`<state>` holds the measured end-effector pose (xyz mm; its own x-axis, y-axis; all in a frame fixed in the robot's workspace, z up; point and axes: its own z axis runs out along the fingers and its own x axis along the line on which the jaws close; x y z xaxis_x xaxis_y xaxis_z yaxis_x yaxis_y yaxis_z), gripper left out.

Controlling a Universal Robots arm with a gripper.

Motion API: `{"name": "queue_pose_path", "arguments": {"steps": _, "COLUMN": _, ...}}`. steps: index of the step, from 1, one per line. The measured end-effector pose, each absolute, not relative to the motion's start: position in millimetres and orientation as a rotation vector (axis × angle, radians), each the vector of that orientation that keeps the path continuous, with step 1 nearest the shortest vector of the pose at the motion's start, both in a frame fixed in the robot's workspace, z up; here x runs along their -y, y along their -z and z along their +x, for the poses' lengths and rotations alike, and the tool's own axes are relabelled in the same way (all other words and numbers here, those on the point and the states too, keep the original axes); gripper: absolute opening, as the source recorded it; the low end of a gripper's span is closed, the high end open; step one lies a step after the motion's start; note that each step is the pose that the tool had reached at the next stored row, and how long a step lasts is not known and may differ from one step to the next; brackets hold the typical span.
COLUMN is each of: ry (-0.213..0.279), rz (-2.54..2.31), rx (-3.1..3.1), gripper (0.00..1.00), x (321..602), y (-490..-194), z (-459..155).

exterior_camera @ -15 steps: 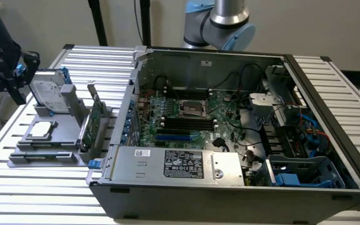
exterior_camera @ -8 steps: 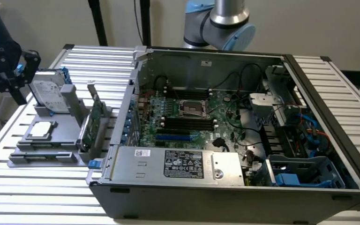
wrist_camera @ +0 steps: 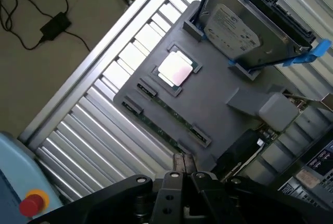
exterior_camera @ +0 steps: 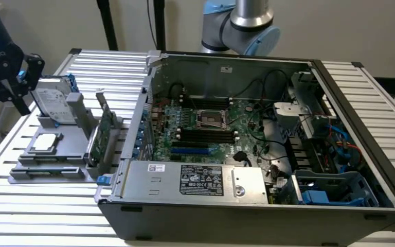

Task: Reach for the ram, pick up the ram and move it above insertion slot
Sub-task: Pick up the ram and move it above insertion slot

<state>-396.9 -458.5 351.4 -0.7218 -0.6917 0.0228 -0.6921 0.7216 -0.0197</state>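
Ram point(wrist_camera: 157, 126) lying in gray tray point(wrist_camera: 218, 104) slot, near jaws' tips; jaws together, holding nothing.

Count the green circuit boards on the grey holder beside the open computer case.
3. Two long, thin green ram sticks sit in slots of the grey plastic holder; the taller green expansion card stands upright beside the case. More could be hidden.
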Motion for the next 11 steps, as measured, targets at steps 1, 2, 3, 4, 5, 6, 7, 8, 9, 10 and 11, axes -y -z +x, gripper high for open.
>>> {"name": "queue_pose_path", "arguments": {"steps": 1, "ry": -0.042, "rz": 1.195, "rx": 2.89, "gripper": 0.11, "x": 458.5, "y": -351.4, "z": -396.9}}
{"name": "queue_pose_path", "arguments": {"steps": 2, "ry": -0.041, "rz": 1.22, "rx": 2.88, "gripper": 0.11, "x": 458.5, "y": -351.3, "z": -397.0}}
{"name": "queue_pose_path", "arguments": {"steps": 3, "ry": -0.041, "rz": 1.247, "rx": 2.869, "gripper": 0.11, "x": 458.5, "y": -351.3, "z": -396.9}}
{"name": "queue_pose_path", "arguments": {"steps": 4, "ry": -0.041, "rz": 1.273, "rx": 2.858, "gripper": 0.11, "x": 458.5, "y": -351.2, "z": -397.0}}
{"name": "queue_pose_path", "arguments": {"steps": 5, "ry": -0.041, "rz": 1.299, "rx": 2.847, "gripper": 0.11, "x": 458.5, "y": -351.1, "z": -396.9}}
{"name": "queue_pose_path", "arguments": {"steps": 6, "ry": -0.042, "rz": 1.324, "rx": 2.835, "gripper": 0.11, "x": 458.5, "y": -351.1, "z": -396.9}}
{"name": "queue_pose_path", "arguments": {"steps": 7, "ry": -0.042, "rz": 1.35, "rx": 2.823, "gripper": 0.11, "x": 458.5, "y": -351.0, "z": -396.9}}
{"name": "queue_pose_path", "arguments": {"steps": 8, "ry": -0.042, "rz": 1.377, "rx": 2.811, "gripper": 0.11, "x": 458.5, "y": -351.0, "z": -396.9}}
{"name": "queue_pose_path", "arguments": {"steps": 9, "ry": -0.042, "rz": 1.402, "rx": 2.798, "gripper": 0.11, "x": 458.5, "y": -350.9, "z": -396.9}}
{"name": "queue_pose_path", "arguments": {"steps": 10, "ry": -0.042, "rz": 1.427, "rx": 2.786, "gripper": 0.11, "x": 458.5, "y": -350.8, "z": -396.9}}
{"name": "queue_pose_path", "arguments": {"steps": 11, "ry": -0.042, "rz": 1.452, "rx": 2.773, "gripper": 0.11, "x": 458.5, "y": -350.8, "z": -396.9}}
